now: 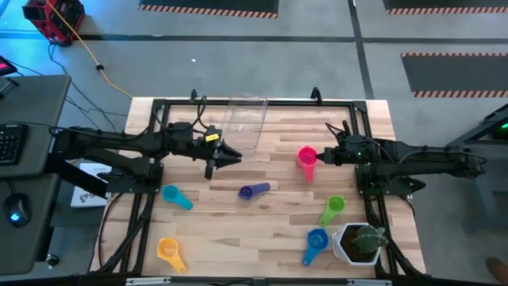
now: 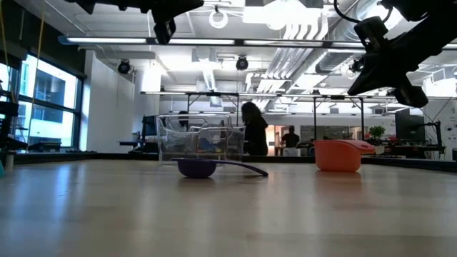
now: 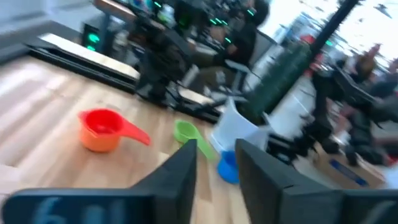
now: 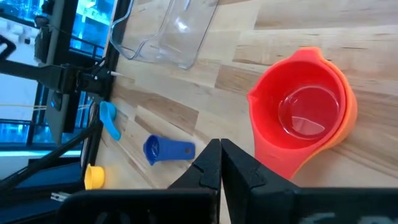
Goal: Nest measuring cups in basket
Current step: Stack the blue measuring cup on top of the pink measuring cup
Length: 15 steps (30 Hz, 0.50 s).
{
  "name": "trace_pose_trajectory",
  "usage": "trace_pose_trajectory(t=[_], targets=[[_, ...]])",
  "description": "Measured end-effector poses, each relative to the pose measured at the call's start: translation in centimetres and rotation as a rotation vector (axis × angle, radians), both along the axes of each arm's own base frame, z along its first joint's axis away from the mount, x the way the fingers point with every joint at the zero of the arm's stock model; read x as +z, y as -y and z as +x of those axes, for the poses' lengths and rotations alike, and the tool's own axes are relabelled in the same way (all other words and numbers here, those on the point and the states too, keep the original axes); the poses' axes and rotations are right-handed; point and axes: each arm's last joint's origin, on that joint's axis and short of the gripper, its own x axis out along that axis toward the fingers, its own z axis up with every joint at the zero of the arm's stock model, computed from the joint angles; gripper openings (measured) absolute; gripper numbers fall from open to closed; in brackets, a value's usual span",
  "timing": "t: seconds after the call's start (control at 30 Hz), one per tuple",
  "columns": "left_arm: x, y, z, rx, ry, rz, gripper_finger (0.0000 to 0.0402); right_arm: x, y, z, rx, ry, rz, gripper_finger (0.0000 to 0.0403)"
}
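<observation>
The clear basket [image 1: 248, 121] stands on its base at the table's far middle. The pink cup [image 1: 307, 156] sits upright on the table right of it and looks red-orange in the right wrist view [image 4: 305, 118]. My right gripper [image 1: 322, 156] hovers shut just right of that cup, raised above it in the low view [image 2: 365, 77]. My left gripper [image 1: 236, 157] hangs in the air near the basket's near side, its fingers slightly open [image 3: 214, 168]. The purple cup [image 1: 252, 191], teal cup [image 1: 176, 196], yellow cup [image 1: 169, 251], green cup [image 1: 333, 208] and blue cup [image 1: 315, 241] lie scattered on the table.
A white pot with a green plant [image 1: 361, 242] stands at the near right corner, beside the blue cup. A black frame [image 1: 159, 107] runs round the table's edges. Bare wood lies between the purple cup and the green cup. People stand in the room beyond the table.
</observation>
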Motion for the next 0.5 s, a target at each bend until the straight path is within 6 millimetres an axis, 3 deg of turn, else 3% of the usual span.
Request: trace_pose_trajectory(t=[0.3, 0.5], targets=[[-0.1, -0.7, -1.4, -0.209, -0.065, -0.05, 0.0239, 0.0, 0.3, -0.1, -0.122, 0.006, -0.013, 0.0005], [0.1, -1.3, -1.7, -0.298, -0.051, -0.06, 0.028, 0.2, 0.5, 0.0, -0.203, 0.039, 0.009, 0.0077]])
